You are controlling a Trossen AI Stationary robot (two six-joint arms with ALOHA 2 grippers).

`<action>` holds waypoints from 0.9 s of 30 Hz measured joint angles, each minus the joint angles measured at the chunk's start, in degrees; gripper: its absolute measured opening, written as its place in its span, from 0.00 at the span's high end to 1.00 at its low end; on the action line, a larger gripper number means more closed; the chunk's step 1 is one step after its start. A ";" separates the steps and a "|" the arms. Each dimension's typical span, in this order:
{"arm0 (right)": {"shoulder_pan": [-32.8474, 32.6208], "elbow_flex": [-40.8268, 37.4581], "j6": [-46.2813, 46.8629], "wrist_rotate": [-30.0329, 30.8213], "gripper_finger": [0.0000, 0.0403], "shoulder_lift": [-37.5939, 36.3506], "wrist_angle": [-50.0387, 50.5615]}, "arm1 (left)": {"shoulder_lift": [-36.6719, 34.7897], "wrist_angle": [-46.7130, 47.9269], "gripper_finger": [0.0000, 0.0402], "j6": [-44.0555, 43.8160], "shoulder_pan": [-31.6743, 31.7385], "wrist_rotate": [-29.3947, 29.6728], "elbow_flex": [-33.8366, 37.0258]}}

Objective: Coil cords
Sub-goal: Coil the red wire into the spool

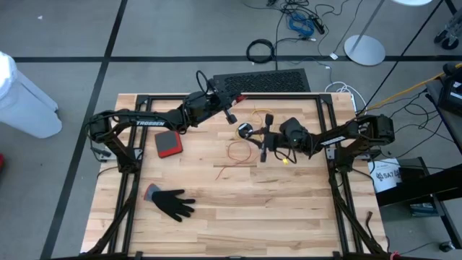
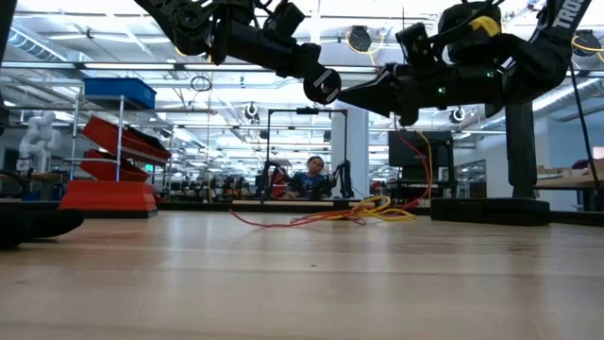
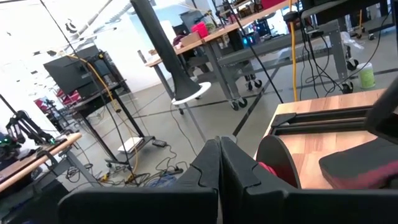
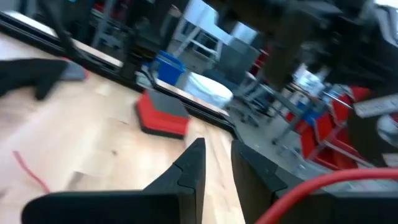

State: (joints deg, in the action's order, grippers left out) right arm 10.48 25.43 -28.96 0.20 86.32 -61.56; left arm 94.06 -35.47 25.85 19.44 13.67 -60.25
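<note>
1. I see the left gripper (image 1: 229,114) raised over the table's (image 1: 238,209) far edge, its jaws clenched on nothing.
2. The right gripper (image 1: 264,142) hangs above mid-table, jaws slightly parted, holding nothing.
3. The yellow-orange cord (image 1: 237,153) lies loose on the wood beside it; I spot a small black cord (image 1: 245,131) bundle just behind.

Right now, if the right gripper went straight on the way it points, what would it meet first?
Probably the red block, which lies straight ahead of the right gripper in its wrist view. The gripper hangs high, so it might pass over the block; depth is unclear.
</note>
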 joint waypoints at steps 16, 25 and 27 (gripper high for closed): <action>-0.78 -0.91 2.78 9.64 0.99 0.02 0.77 | 0.00 0.18 1.00 0.00 0.00 0.00 0.00; -2.74 -1.01 3.31 11.48 1.00 0.02 3.03 | 0.00 0.11 1.00 0.00 0.00 0.00 0.00; -2.65 -1.02 3.67 13.32 1.00 0.02 5.11 | 0.00 0.13 1.00 0.00 0.00 0.00 0.00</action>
State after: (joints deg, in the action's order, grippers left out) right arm 7.83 24.41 -25.30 13.52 86.35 -56.45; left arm 94.06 -35.34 25.85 19.44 13.67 -60.25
